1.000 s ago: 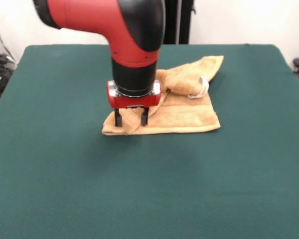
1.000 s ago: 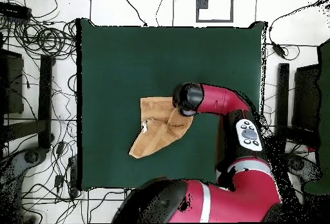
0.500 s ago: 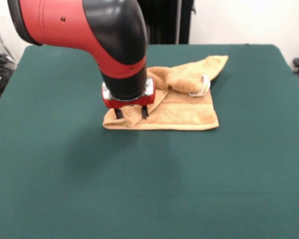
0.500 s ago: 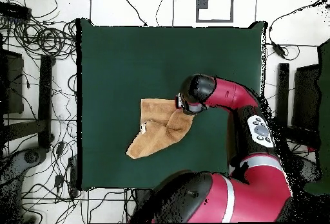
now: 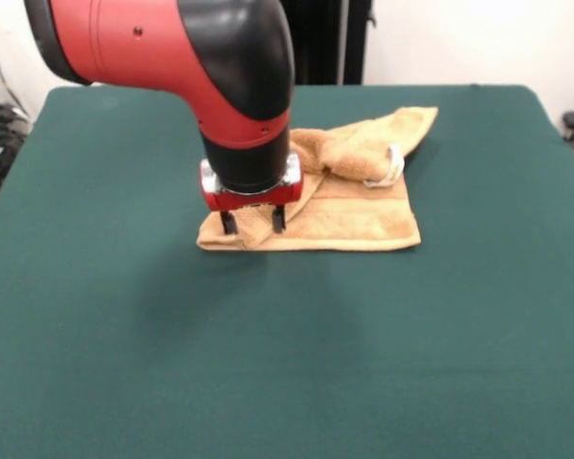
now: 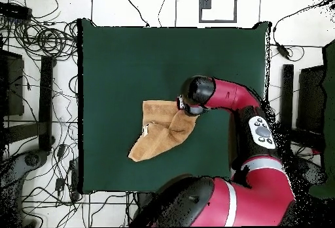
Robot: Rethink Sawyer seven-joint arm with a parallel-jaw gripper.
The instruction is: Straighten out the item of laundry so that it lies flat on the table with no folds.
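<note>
Orange-tan terry, the towel [image 5: 340,206] lies folded on the green table [image 5: 124,344], its near corner directly under my gripper [image 5: 253,222] and the rest, with a bunched flap and a white tag [image 5: 390,167], spreading away to one side of it. My two fingers [image 5: 228,223] stand wide apart with their tips down on that corner, and no cloth is pinched between them yet. I judge this the grasping step: next I should close on the corner, then draw it away from the bunched part to unfold the layers.
</note>
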